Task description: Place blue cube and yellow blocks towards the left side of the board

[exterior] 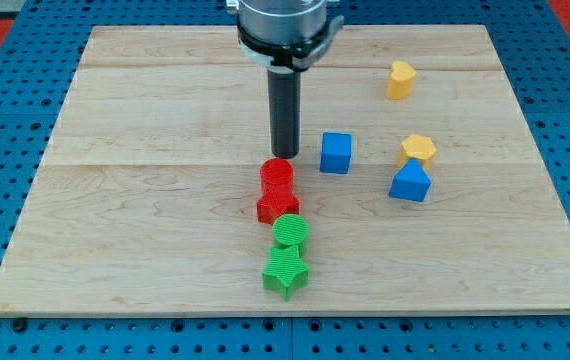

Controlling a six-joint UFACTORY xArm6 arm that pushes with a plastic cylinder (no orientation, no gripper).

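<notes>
A: Since the count runs from the view's left, what is the first entry on the wooden board (145, 250)?

B: Item one: a column near the middle. Red cylinder (277, 173) on top, touching a red star-like block (277, 204) below it; then a green cylinder (290, 232), then a green star (285, 271) nearest the view's bottom.

A: And the rod?

B: Item two: my tip (284, 156), just above the red cylinder, seemingly touching or nearly so. It is a plain rod with no jaws, so nothing is spread or pinched.

A: The task pieces?

B: Item three: blue cube (336, 153), just right of the tip, apart from it. Item four: yellow block (400, 80), upper right, alone. Item five: a second yellow block (418, 149), touching a blue peaked block (410, 183) right below it. All of these sit right of centre.
</notes>
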